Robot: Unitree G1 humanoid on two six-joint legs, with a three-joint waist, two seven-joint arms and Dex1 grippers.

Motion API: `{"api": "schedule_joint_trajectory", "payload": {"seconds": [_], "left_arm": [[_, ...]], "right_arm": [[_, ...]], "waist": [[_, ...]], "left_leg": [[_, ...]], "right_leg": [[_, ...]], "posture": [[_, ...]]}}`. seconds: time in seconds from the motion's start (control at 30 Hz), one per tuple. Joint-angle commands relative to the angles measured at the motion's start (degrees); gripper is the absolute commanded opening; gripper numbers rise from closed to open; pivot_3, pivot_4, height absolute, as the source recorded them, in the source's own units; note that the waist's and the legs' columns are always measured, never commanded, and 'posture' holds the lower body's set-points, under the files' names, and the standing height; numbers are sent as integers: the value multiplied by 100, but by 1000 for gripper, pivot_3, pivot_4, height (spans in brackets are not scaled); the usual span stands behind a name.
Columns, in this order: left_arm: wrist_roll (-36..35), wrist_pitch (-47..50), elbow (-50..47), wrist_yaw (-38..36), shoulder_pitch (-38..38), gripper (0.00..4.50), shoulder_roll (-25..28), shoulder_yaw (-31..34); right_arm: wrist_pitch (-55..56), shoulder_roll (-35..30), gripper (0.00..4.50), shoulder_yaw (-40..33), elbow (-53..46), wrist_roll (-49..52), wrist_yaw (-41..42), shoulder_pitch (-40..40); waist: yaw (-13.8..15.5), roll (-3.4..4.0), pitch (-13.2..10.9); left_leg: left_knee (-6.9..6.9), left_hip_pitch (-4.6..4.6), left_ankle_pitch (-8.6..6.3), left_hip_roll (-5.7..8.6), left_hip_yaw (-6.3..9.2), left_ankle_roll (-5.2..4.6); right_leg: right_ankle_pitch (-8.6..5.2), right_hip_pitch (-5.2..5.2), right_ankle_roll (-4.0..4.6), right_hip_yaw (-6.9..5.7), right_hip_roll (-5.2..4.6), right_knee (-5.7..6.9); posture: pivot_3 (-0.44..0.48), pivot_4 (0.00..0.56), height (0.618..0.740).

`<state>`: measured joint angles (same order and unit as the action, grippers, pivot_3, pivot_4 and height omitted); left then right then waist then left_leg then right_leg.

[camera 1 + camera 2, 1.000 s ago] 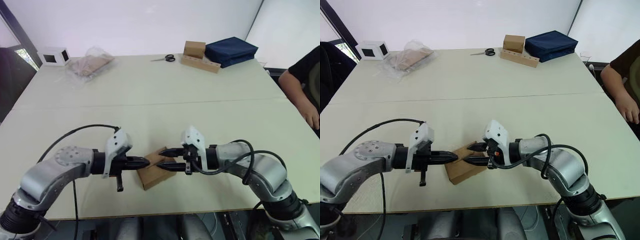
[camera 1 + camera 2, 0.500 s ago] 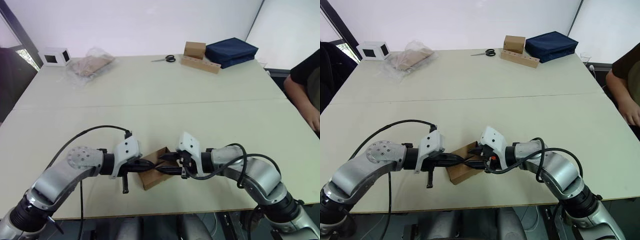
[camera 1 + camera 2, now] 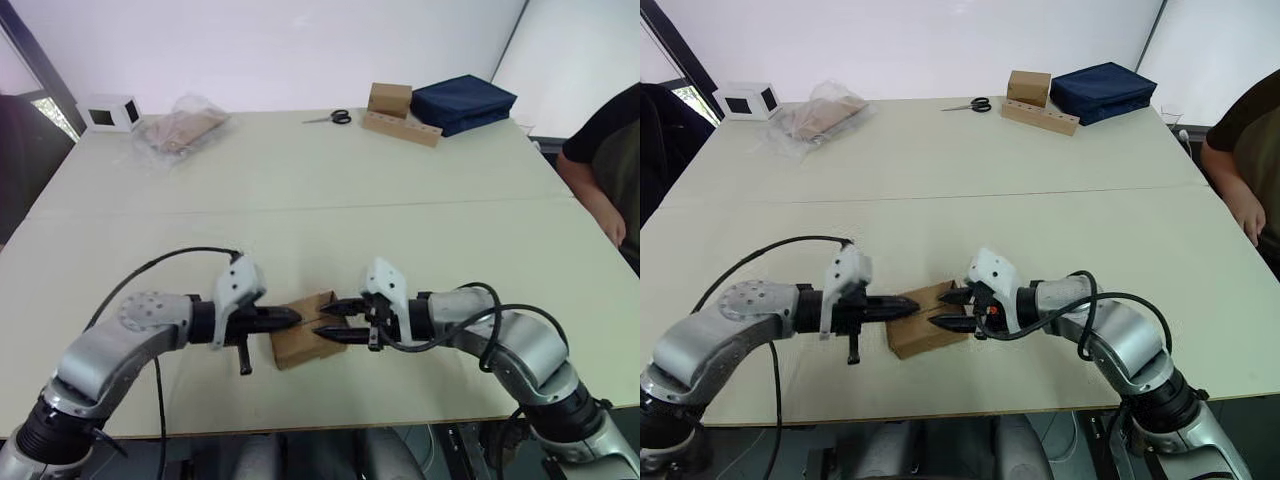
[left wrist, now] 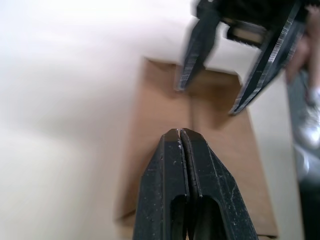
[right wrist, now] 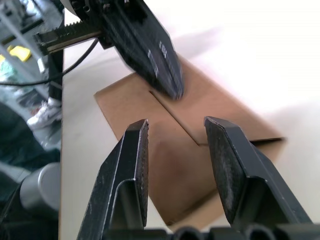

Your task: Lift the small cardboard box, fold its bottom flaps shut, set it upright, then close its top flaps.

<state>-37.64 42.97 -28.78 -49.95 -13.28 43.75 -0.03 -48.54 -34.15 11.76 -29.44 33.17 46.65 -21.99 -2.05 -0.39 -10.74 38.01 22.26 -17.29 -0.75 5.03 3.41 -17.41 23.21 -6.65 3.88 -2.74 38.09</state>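
Box (image 3: 300, 340) sits on the near table (image 3: 330, 190), between my grippers. Left gripper (image 4: 181, 133): fingers pressed together, holding nothing, tip over the top flaps (image 5: 185, 115). Right gripper (image 5: 175, 130): fingers parted, empty, poised above the flaps' seam.

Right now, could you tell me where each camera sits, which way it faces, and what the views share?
Left eye view: on the head, looking forward and down over the table; both arms meet at the small cardboard box.
Right eye view: same scene, with scissors at the far edge.
Left wrist view: looks along the shut left gripper onto the top flaps, facing the open right gripper.
Right wrist view: looks along the right gripper's fingers at the box.
All share the box.
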Motion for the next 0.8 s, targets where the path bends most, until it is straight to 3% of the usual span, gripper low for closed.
{"api": "schedule_joint_trajectory", "payload": {"seconds": [0.03,0.13,0.27,0.37,0.57,0.63,0.77,0.8], "left_arm": [[-515,185,-86,95,-106,0,-92,481],[-949,447,-45,253,-273,0,-167,810],[-845,205,73,360,-168,0,-100,1191],[-756,147,162,472,170,0,2,1580],[-769,194,-115,669,1208,0,34,2083],[-973,369,-233,644,1668,0,67,2306],[-833,265,-359,429,2536,0,230,2546],[-820,239,-404,362,2733,0,276,2616]], "right_arm": [[33,86,1792,-352,-53,329,51,-53],[-18,91,1792,-474,-77,476,38,-20],[-319,203,1792,-1147,-156,1182,-191,36],[-627,4,1792,-1764,-246,1744,-317,240],[-746,-597,1792,-2214,-503,1883,-301,1036],[-756,-751,1406,-2358,-584,1922,-327,1323],[-709,-969,21,-2573,-662,1936,-339,1790],[-703,-1026,21,-2621,-672,1924,-320,1896]], "waist": [[-3,0,0],[2,0,-1],[-15,0,-1],[-15,1,-1],[0,1,-1],[0,0,-2],[-2,0,-2],[1,0,-2]], "left_leg": [[0,0,0,0,0,0],[0,1,0,0,0,0],[0,1,0,0,1,0],[0,1,0,0,0,0],[-2,3,0,0,-1,-1],[-2,3,-1,0,-2,-1],[-3,3,-1,-1,-4,-2],[-3,2,-1,-1,-4,-1]], "right_leg": [[0,0,0,0,0,0],[0,1,0,0,0,1],[0,2,0,0,0,1],[0,2,0,0,0,1],[0,3,0,1,-2,-1],[0,3,0,1,-2,-1],[0,3,0,2,-2,-1],[0,3,0,3,-1,0]], "posture": [[0,150,740],[0,150,740],[0,150,740],[0,150,740],[0,150,740],[0,150,740],[0,150,740],[0,150,740]]}}
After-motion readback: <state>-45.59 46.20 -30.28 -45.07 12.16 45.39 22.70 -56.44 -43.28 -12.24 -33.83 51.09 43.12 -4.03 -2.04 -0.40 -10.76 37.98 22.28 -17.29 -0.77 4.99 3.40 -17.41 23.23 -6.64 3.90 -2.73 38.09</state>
